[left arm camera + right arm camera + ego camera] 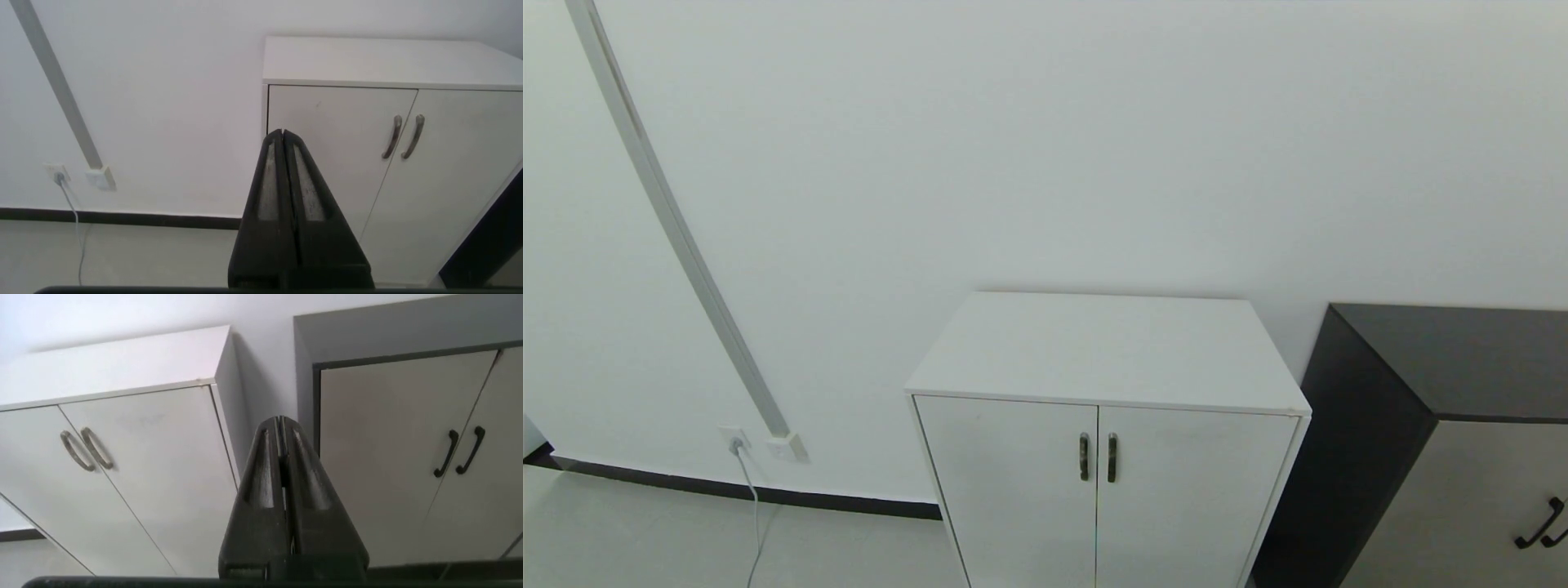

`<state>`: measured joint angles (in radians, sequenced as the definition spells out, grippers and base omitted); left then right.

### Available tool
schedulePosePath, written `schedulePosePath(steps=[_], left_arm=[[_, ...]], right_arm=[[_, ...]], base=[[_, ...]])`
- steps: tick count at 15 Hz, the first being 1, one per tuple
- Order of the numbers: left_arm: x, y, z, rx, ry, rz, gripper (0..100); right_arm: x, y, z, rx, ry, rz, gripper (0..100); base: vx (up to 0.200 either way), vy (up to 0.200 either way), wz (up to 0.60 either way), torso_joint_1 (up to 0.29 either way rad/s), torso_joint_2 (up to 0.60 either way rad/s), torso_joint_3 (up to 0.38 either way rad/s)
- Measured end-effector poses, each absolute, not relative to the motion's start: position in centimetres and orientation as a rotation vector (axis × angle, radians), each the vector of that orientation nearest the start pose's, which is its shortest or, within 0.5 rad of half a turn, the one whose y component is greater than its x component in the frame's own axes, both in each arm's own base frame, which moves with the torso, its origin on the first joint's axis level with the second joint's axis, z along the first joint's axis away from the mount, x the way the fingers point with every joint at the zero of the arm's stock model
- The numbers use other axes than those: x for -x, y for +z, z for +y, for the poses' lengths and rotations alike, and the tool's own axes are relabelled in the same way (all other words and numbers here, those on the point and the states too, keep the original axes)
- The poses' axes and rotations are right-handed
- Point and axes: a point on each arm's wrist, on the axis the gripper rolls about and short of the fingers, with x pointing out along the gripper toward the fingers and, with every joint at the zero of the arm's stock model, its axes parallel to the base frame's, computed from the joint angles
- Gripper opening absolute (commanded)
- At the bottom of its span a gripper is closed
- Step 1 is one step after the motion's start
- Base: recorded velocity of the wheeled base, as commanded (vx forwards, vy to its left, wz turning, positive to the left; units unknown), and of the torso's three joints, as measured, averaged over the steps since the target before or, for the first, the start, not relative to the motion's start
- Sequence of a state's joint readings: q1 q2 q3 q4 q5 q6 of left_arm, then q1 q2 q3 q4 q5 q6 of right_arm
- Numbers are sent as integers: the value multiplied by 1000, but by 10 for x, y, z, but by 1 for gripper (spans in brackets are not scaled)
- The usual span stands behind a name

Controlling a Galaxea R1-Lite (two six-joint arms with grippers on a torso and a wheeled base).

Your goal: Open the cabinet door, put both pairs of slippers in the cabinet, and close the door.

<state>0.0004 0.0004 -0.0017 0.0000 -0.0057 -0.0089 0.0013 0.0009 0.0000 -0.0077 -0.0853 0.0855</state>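
One white cabinet (1107,351) against the wall (1045,147), two doors (1013,490) shut, two handles (1084,456) side by side. One dark cabinet (1445,359) just beside it. Left gripper (283,134) and right gripper (280,420) both squeezed together, empty.

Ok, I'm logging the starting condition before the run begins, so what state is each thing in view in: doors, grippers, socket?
white cabinet, both doors shut.
dark cabinet, doors shut.
left gripper, shut, holding nothing.
right gripper, shut, holding nothing.
wall socket, in use, with a cable plugged in.
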Motion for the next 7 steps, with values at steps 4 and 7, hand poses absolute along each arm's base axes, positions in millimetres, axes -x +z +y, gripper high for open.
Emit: schedulePosePath(steps=[4, 7], left_arm=[[23, 76, 0, 9, -5, -1, 0], [23, 76, 0, 9, -5, -1, 0]], right_arm=[[23, 76, -2, -84, -82, -11, 0], [23, 76, -2, -84, -82, -11, 0]], base=[[0, 0, 0, 0, 0, 0], [0, 0, 0, 0, 0, 0]])
